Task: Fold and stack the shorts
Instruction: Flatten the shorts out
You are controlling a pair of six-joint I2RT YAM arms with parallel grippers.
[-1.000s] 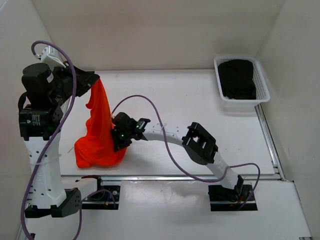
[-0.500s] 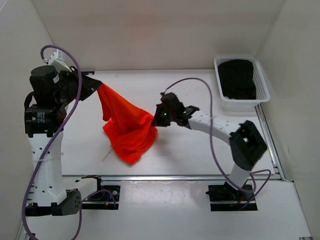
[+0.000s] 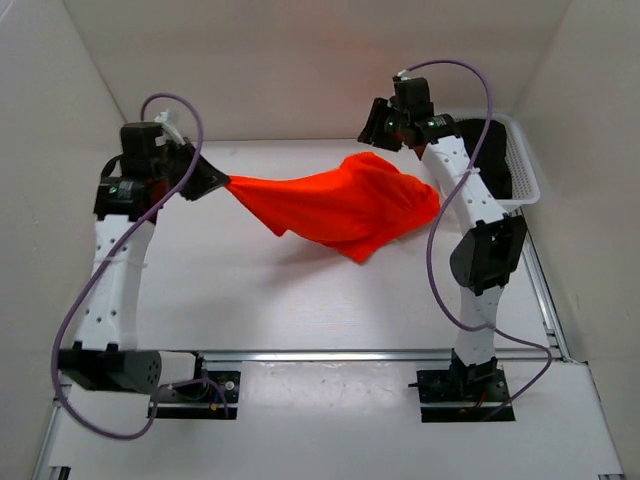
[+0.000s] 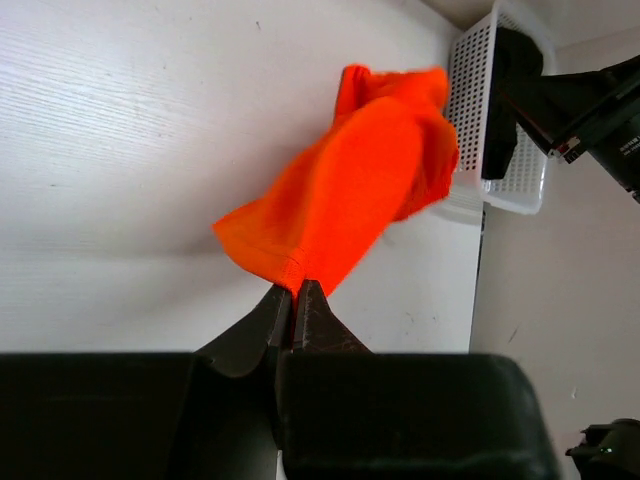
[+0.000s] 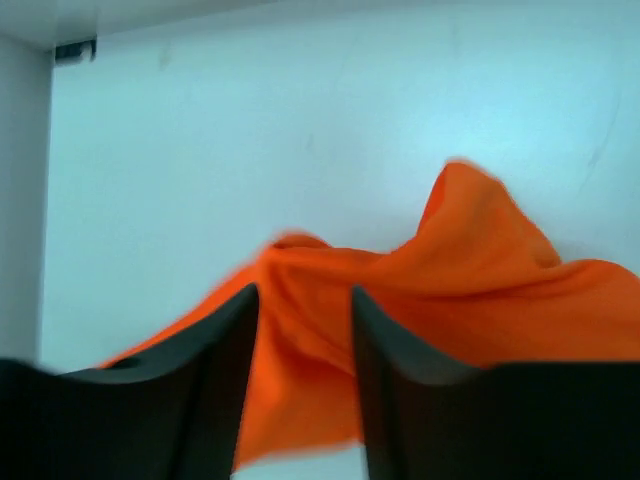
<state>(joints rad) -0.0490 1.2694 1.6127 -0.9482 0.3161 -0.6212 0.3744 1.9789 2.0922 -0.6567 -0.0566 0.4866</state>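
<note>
Looking down from the top camera, I start at the near edge of the desk point(image 3: 250, 280), where the two arm bases sit, well away from the white basket point(image 3: 531, 182) in the far right corner. The left arm rises on the side opposite the basket. Its left hand point(image 3: 222, 182) points toward the basket and is clamped tight on one corner of the shorts point(image 3: 340, 205).

In the left wrist view the two fingers of that hand point(image 4: 295, 290) meet on a stitched edge of the orange-red cloth point(image 4: 360, 170), with no gap between them. The cloth runs away from the hand toward the basket point(image 4: 465, 90).

The shorts hang stretched and crumpled above the desk, between the left hand and the basket. Their far end bunches just beside the basket's near left side. The cloth is blurred in both wrist views.

Farther back, the right arm stands tall just in front of the basket. Its right hand point(image 3: 370, 135) is raised above the basket-side end of the shorts.

From the right wrist camera I see that hand point(image 5: 302, 292) with its fingers spread apart. The orange fabric point(image 5: 480, 270) shows through the gap and beyond it. I cannot tell whether the cloth touches either finger.

Something dark point(image 4: 500, 130) lies inside the basket.
</note>
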